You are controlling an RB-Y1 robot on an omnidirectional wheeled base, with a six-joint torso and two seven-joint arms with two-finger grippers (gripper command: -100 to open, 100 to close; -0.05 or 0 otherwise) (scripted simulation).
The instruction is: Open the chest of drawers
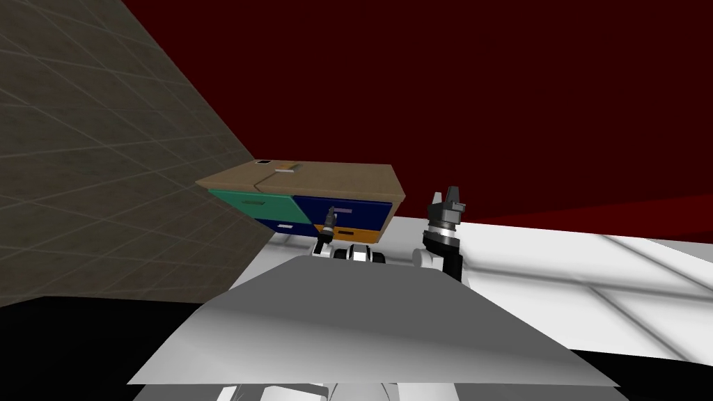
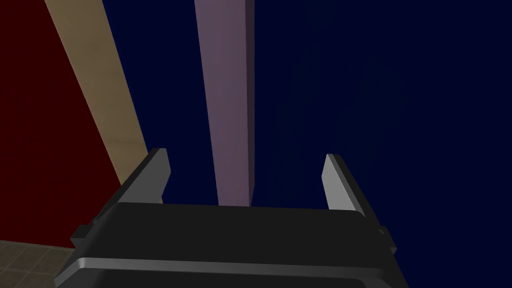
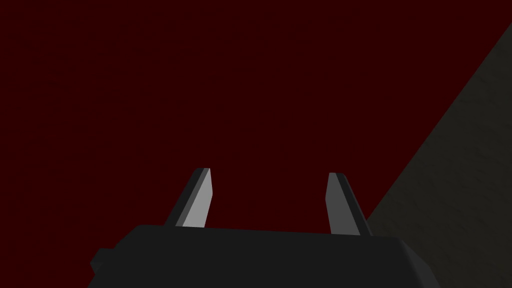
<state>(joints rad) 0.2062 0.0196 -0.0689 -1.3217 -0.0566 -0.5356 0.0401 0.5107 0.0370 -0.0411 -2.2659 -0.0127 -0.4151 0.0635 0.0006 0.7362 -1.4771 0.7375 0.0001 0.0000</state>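
Note:
The chest of drawers (image 1: 327, 179) has a tan top, a green drawer (image 1: 254, 202) and a navy drawer (image 1: 355, 211), with blue and orange fronts below. My left gripper (image 1: 326, 224) is right at the navy drawer. In the left wrist view the gripper (image 2: 245, 175) is open, and the drawer's mauve bar handle (image 2: 227, 100) runs between the fingers (image 2: 337, 185) without touching either. The navy front (image 2: 380, 100) lies just behind the handle. My right gripper (image 1: 449, 198) is raised to the right of the chest, and its wrist view shows it open (image 3: 267, 195) and empty.
The chest stands against a dark red wall (image 1: 487, 83). A grey-brown tiled wall (image 1: 104, 153) closes in the left side. White floor (image 1: 592, 271) stretches out to the right of the chest.

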